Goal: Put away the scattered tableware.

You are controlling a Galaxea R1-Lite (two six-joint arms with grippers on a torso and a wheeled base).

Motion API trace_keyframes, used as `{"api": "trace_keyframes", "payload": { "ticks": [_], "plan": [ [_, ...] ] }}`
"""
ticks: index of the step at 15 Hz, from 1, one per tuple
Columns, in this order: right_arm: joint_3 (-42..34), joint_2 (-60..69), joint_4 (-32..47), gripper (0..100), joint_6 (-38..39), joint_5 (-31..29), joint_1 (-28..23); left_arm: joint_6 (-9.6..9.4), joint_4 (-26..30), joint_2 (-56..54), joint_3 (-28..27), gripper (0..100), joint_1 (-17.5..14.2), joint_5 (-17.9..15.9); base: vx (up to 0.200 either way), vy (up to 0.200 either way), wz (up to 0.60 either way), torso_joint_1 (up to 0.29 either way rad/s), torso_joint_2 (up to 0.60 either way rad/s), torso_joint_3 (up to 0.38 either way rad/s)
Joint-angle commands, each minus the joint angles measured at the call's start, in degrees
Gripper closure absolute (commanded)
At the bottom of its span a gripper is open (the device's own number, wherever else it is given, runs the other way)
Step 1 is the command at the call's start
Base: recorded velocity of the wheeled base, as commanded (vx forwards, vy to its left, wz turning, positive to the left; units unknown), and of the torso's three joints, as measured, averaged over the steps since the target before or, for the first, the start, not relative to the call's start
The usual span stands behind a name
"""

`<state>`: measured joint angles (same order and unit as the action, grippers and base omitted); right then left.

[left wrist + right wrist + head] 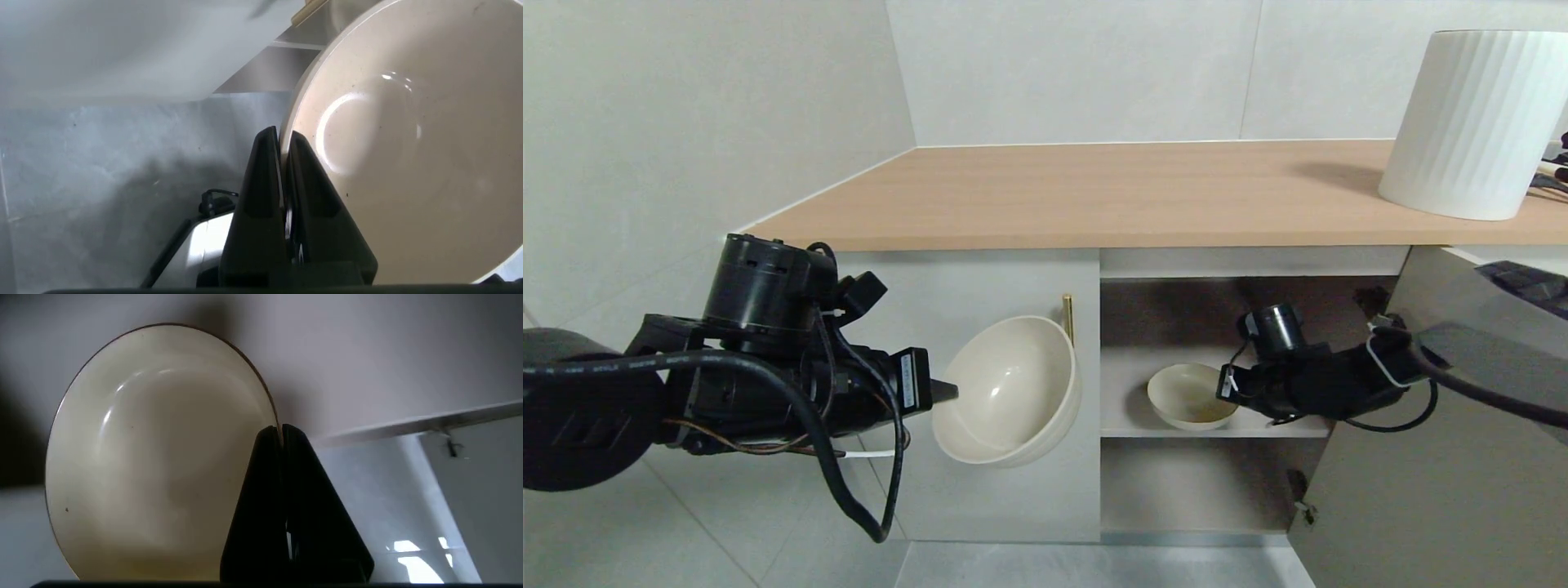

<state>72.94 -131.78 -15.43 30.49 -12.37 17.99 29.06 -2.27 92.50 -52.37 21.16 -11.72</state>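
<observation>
Wooden tabletop (1094, 196) with a white ribbed container (1470, 122) at 2 o'clock. Below it, an open cabinet door (1421, 490) at 4 o'clock. Left gripper (947, 394) jaws pinch the rim of a glossy, tilted cream large bowl (1013, 392) at 6 o'clock, held before the closed door (980, 286). Right gripper (1225, 392) jaws pinch the rim of a small bowl (1188, 396) on the shelf (1290, 430).

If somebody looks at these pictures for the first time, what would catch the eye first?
First, the large cream bowl, tipped on its side in front of the closed cabinet door and pinched at its rim by the left gripper. Next, the smaller bowl on the cabinet shelf, its rim gripped by the right gripper. A tall white ribbed container stands on the wooden counter, at the right.
</observation>
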Motion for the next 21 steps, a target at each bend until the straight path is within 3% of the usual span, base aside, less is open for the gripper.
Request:
{"api": "trace_keyframes", "payload": {
  "ticks": [1,9,21],
  "plan": [
    [3.44,-6.74,-0.12,100,0.1,-1.6,-1.03,0.03,-0.02,0.31,-0.01,100,0.02,-0.06,0.0,0.0,0.0,0.0,0.0,0.0],
    [9.94,-12.89,-0.3,100,0.89,-7.58,-2.17,0.21,-0.02,1.01,0.16,100,0.9,0.11,0.0,0.0,0.0,0.0,0.0,0.0],
    [15.48,-15.26,-0.3,100,3.35,-10.13,-2.35,0.21,-0.02,1.45,0.25,100,0.99,0.11,0.0,0.0,0.0,0.0,0.0,0.0]
  ]
}}
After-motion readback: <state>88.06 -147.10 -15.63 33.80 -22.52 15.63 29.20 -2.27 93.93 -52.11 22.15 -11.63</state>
